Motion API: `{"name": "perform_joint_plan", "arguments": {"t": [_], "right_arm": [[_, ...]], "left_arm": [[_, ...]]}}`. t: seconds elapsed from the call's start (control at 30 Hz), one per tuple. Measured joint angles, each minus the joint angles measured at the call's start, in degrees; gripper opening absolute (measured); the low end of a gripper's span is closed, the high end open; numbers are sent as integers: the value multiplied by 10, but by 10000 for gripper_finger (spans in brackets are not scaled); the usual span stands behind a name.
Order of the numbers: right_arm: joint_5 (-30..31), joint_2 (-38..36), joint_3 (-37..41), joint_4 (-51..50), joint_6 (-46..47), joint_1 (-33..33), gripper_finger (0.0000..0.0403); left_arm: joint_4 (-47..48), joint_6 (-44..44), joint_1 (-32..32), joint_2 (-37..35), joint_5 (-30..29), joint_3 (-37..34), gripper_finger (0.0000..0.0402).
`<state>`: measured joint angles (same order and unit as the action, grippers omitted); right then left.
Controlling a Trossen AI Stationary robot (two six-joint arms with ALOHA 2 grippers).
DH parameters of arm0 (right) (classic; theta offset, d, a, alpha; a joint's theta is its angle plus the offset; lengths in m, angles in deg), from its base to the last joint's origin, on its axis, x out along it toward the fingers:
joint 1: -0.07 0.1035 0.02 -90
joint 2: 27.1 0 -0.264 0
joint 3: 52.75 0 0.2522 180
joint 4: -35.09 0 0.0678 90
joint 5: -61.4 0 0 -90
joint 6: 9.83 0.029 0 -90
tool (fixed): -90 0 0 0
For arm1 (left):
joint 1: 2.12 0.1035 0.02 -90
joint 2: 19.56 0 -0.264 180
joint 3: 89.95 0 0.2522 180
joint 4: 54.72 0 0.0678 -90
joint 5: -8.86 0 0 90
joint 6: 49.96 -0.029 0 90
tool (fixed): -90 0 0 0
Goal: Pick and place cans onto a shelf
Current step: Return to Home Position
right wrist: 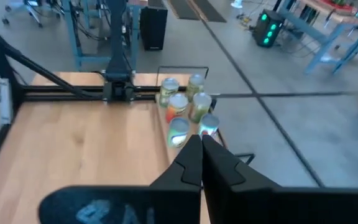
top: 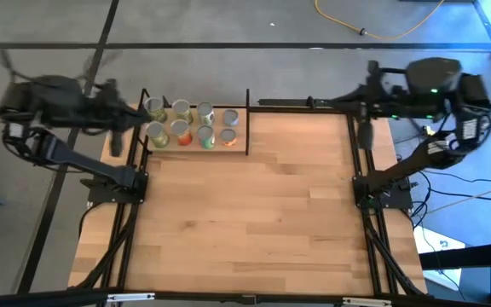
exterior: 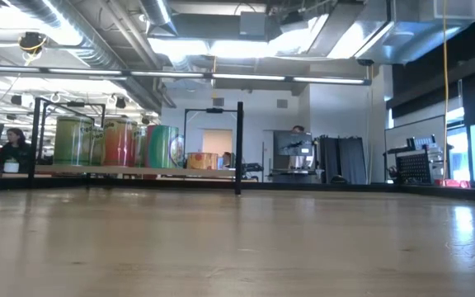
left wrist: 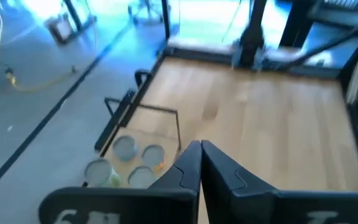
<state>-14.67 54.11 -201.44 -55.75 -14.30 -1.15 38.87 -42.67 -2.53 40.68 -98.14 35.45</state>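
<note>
All eight cans (top: 181,130) are on the shelf (top: 247,128): upright, silver tops up, two rows of four running along the shelf's length, neighbours touching or close to it. Labels on the row at the shelf's front read green-yellow and red-orange. From table height the shelf shows a green can, a red one, another green, then a smaller-looking orange-yellow one toward the shelf's right post. The shelf stands on the table (top: 254,222), whose wood runs on in front of the shelf and to its right. Left gripper (left wrist: 200,149): fingers pinched tip to tip, nothing held. It hangs raised at the shelf's left end, above can-top level, pointing along the shelf toward the right arm. Right gripper (right wrist: 200,140): same state, fingers closed together and empty. It is well apart from the shelf, out past its right end at the table's edge, raised and aimed at the shelf. Yellow cable (top: 373,28) lies on the floor behind the shelf, off to its right. A person (exterior: 13,150) sits in the room beyond the shelf's left end.
</note>
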Motion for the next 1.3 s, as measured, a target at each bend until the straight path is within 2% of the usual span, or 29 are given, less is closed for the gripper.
{"name": "perform_joint_plan", "arguments": {"t": [0.27,0.47,0.7,0.93,1.3], "right_arm": [[-12,-68,1,-95,27,42,2],[-15,-117,15,-108,72,63,2],[-15,-179,29,-107,87,64,2],[0,-259,49,-113,88,64,2],[0,-408,152,-84,103,63,2]], "left_arm": [[7,0,0,-108,26,0,0],[7,15,0,-196,56,0,0],[7,6,0,-286,41,-4,0],[3,-18,0,-360,15,-37,0],[-12,-19,0,-458,0,-125,0]]}}
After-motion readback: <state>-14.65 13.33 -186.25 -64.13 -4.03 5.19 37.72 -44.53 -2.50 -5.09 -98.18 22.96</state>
